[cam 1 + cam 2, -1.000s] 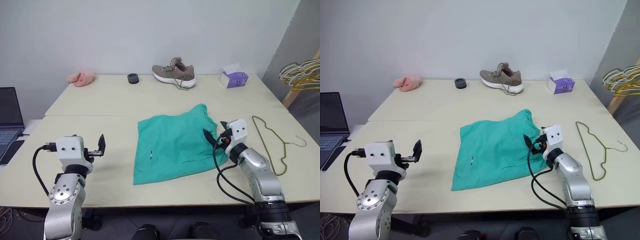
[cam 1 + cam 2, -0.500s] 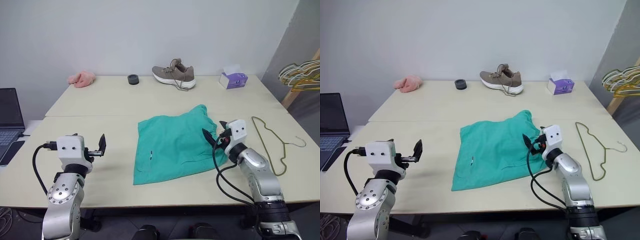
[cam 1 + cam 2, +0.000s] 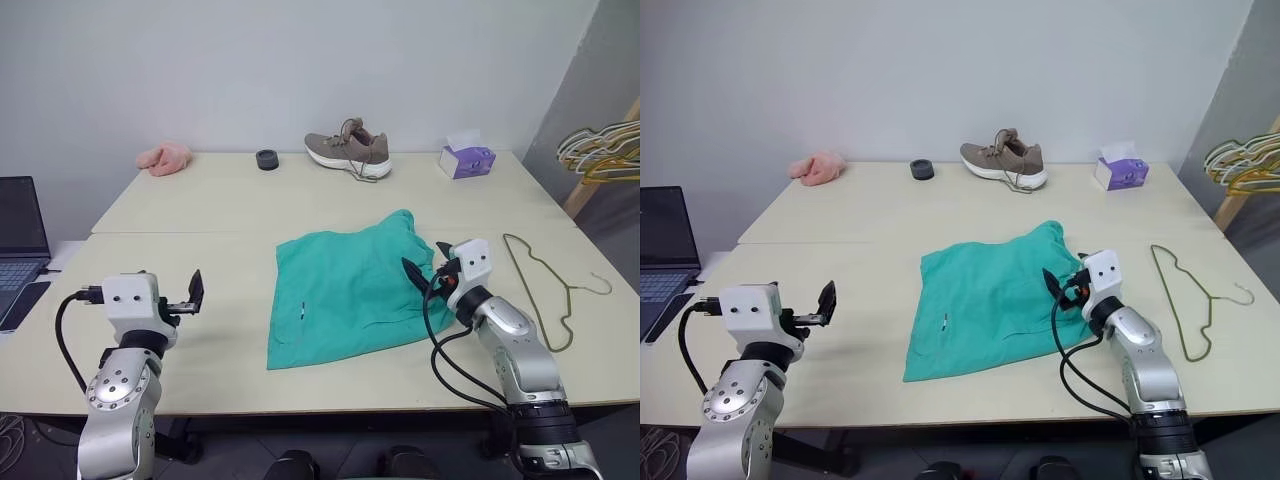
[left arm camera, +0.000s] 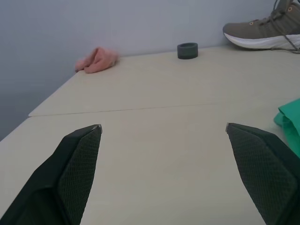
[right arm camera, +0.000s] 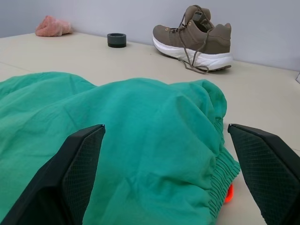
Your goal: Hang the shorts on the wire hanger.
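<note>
The teal-green shorts (image 3: 350, 290) lie flat in the middle of the table, waistband toward the right. In the right wrist view the gathered waistband and a small orange tag (image 5: 228, 193) fill the gap between the fingers. My right gripper (image 3: 425, 272) is open, hovering at the shorts' right edge with its fingers (image 5: 70, 178) either side of the waistband. The thin olive-gold wire hanger (image 3: 545, 285) lies flat on the table to the right of that arm. My left gripper (image 3: 195, 293) is open over bare table, well left of the shorts.
A brown shoe (image 3: 348, 150), a black ring (image 3: 266, 158), a pink fluffy cloth (image 3: 164, 156) and a purple tissue box (image 3: 466, 158) line the table's far edge. A laptop (image 3: 20, 240) sits at far left. A cluster of hangers (image 3: 600, 150) hangs beyond the right edge.
</note>
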Robot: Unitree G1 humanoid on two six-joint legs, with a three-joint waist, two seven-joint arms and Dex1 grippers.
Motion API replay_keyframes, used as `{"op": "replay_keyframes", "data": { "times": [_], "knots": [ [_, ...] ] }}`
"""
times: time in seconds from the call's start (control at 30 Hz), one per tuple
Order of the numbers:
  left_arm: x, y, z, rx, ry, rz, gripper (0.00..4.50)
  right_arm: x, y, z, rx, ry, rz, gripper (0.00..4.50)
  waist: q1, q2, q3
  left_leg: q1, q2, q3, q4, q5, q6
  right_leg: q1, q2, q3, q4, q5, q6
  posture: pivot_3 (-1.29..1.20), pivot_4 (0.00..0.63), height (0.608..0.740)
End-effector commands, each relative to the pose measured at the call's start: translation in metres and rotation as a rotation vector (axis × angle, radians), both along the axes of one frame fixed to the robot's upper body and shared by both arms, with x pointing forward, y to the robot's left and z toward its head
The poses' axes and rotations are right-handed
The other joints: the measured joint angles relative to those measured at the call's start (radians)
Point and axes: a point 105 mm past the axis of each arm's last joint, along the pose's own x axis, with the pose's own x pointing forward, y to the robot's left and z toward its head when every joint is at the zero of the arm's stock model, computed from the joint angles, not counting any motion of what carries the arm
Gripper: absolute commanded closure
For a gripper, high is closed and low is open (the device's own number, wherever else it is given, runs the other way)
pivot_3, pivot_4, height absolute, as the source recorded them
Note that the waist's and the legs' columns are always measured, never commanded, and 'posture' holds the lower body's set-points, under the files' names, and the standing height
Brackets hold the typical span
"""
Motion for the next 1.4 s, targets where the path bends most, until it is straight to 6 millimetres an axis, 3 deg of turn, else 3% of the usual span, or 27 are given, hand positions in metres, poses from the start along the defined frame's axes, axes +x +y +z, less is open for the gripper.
{"op": "replay_keyframes", "data": {
  "times": [0.03, 0.17, 0.27, 0.43, 0.6, 0.77, 0.9, 1.23, 1.4],
  "knots": [
    [-0.001, -0.013, 0.011, -0.007, -0.049, -0.091, 0.00, 0.001, 0.001, 0.015, -0.006, -0.063, 0.015, 0.02, -0.001, 0.000, 0.000, 0.000, 0.000, 0.000, 0.000, 0.000, 0.000, 0.000, 0.000, 0.000, 0.000, 0.000, 0.000, -0.02, 0.000, 0.740],
    [-0.003, -0.032, 0.016, -0.052, -0.068, -0.238, 0.00, 0.000, 0.001, 0.018, -0.001, -0.074, 0.038, 0.02, -0.001, 0.000, 0.000, 0.000, 0.000, 0.000, 0.000, 0.000, 0.000, 0.000, 0.000, 0.000, 0.000, 0.000, 0.000, -0.02, 0.000, 0.740],
    [-0.003, -0.050, 0.012, -0.019, -0.014, -0.381, 0.00, -0.010, 0.011, 0.024, 0.018, -0.071, 0.165, 0.02, -0.005, 0.000, 0.000, 0.000, 0.000, 0.000, 0.000, 0.000, 0.000, 0.000, 0.000, 0.000, 0.000, 0.000, 0.000, -0.06, 0.000, 0.740],
    [-0.006, -0.082, 0.000, 0.061, 0.131, -0.686, 0.00, -0.046, 0.030, 0.017, -0.127, -0.009, 0.494, 0.02, -0.013, 0.002, -0.001, 0.000, 0.000, 0.000, 0.000, 0.000, 0.000, 0.001, 0.000, 0.000, -0.001, 0.000, 0.000, -0.09, 0.000, 0.740],
    [-0.031, -0.109, -0.023, 0.110, 0.374, -1.048, 0.00, -0.076, 0.032, 0.014, -0.227, 0.072, 0.692, 0.02, -0.036, 0.003, 0.000, 0.000, 0.000, 0.001, 0.000, 0.000, 0.000, 0.001, 0.000, 0.000, -0.001, -0.001, 0.000, -0.13, 0.000, 0.740],
    [-0.041, -0.104, -0.049, 0.228, 0.559, -1.196, 0.00, -0.091, 0.031, 0.014, -0.282, 0.107, 0.768, 0.02, -0.061, 0.003, 0.000, 0.001, 0.002, 0.001, -0.001, 0.000, 0.000, 0.001, 0.000, 0.000, -0.001, -0.001, 0.000, -0.16, 0.000, 0.740],
    [-0.038, -0.094, -0.070, 0.347, 0.650, -1.227, 0.00, -0.095, 0.030, 0.018, -0.285, 0.110, 0.767, 0.02, -0.068, 0.004, 0.000, 0.002, 0.002, 0.001, -0.001, 0.000, 0.000, 0.001, 0.001, 0.000, -0.001, -0.001, -0.001, -0.18, 0.000, 0.740],
    [-0.020, -0.092, -0.092, 0.449, 0.653, -1.223, 0.00, -0.095, 0.026, 0.020, -0.324, 0.105, 0.749, 0.02, -0.078, 0.013, -0.007, 0.003, 0.002, 0.000, -0.001, 0.000, 0.000, 0.003, 0.000, -0.001, -0.002, 0.000, 0.000, -0.20, 0.000, 0.740],
    [-0.012, -0.091, -0.093, 0.469, 0.615, -1.199, 1.28, -0.092, 0.020, 0.014, -0.398, 0.105, 0.744, 0.00, -0.080, 0.015, -0.008, 0.010, 0.002, 0.000, -0.001, 0.000, 0.000, 0.006, 0.000, -0.001, -0.002, -0.001, 0.001, -0.20, 0.000, 0.740]
  ]
}}
